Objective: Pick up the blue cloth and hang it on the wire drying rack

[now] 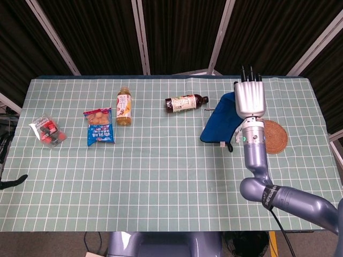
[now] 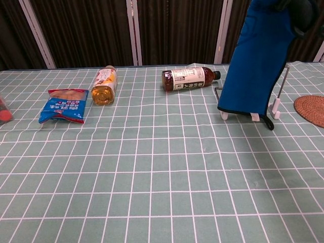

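Note:
My right hand [image 1: 250, 99] grips the top of the blue cloth [image 1: 218, 124], its fingers pointing to the far side of the table. In the chest view the cloth [image 2: 255, 66] hangs down from the hand [image 2: 304, 11] at the top right. It covers most of the wire drying rack [image 2: 285, 83]. The rack's white feet [image 2: 224, 116] show just under the cloth's hem. From the head view only a short wire of the rack [image 1: 208, 110] sticks out to the left of the cloth. A thin dark tip [image 1: 15, 182] at the left edge may belong to my left hand.
A brown tea bottle [image 1: 185, 103] lies just left of the rack, and a round woven coaster [image 1: 274, 136] lies to its right. Further left are a yellow drink bottle [image 1: 124, 106], a blue snack bag [image 1: 99, 126] and a small red packet [image 1: 48, 131].

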Controlling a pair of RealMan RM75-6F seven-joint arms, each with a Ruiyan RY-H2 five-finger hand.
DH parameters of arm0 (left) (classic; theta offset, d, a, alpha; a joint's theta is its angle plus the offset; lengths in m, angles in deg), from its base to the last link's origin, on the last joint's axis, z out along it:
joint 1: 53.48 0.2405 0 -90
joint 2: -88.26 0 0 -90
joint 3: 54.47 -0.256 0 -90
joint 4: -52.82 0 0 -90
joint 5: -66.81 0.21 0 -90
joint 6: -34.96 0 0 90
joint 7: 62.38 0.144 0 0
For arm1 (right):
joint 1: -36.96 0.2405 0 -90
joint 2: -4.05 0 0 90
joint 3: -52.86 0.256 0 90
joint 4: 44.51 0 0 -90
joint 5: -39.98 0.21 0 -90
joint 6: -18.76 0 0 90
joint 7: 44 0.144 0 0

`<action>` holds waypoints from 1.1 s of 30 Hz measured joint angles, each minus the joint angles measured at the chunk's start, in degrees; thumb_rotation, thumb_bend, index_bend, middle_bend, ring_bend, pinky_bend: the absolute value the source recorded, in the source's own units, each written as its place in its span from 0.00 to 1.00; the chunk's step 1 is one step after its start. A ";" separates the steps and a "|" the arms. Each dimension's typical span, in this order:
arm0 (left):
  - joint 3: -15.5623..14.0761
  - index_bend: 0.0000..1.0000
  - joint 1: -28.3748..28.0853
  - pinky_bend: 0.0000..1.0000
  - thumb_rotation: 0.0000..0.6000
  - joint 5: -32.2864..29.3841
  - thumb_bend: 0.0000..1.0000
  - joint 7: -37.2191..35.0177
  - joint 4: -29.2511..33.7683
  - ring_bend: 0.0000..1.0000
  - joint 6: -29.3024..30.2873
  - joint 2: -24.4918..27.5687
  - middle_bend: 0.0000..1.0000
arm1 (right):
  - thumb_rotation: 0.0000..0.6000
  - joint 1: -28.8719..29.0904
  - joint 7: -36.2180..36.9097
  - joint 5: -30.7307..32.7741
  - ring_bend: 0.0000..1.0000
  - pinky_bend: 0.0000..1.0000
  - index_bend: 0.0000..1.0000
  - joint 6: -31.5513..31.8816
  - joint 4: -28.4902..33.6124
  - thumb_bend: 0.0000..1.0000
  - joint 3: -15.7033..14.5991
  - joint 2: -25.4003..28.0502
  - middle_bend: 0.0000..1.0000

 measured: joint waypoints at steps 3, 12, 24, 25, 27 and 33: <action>0.18 0.00 -0.35 0.00 1.00 -0.75 0.00 0.61 -0.22 0.00 -0.69 -0.31 0.00 | 1.00 0.69 1.07 -1.60 0.00 0.23 0.82 -0.74 -3.06 0.40 -0.33 -1.44 0.06; 0.67 0.00 -1.14 0.00 1.00 -3.03 0.00 1.75 -1.10 0.00 -2.32 -1.10 0.00 | 1.00 2.73 2.49 -3.96 0.00 0.23 0.75 -5.98 -11.63 0.40 -1.74 -4.99 0.06; 1.22 0.00 -2.14 0.00 1.00 -5.71 0.00 3.81 -1.96 0.00 -3.94 -2.21 0.00 | 1.00 5.59 4.17 -7.26 0.00 0.23 0.75 -12.04 -23.59 0.40 -2.80 -8.37 0.06; 1.28 0.00 -2.25 0.00 1.00 -6.01 0.00 3.95 -2.11 0.00 -4.16 -2.32 0.00 | 1.00 5.93 4.32 -7.39 0.00 0.23 0.75 -12.67 -24.35 0.40 -2.68 -8.63 0.06; 1.35 0.00 -2.43 0.00 1.00 -6.50 0.00 4.21 -2.35 0.00 -4.54 -2.48 0.00 | 1.00 6.56 4.49 -7.68 0.00 0.23 0.75 -13.95 -25.76 0.39 -2.53 -9.08 0.06; 1.51 0.00 -2.82 0.00 1.00 -7.56 0.00 4.81 -2.97 0.00 -5.23 -2.91 0.00 | 1.00 6.93 5.18 -7.33 0.00 0.23 0.75 -17.91 -27.58 0.39 -2.71 -9.53 0.06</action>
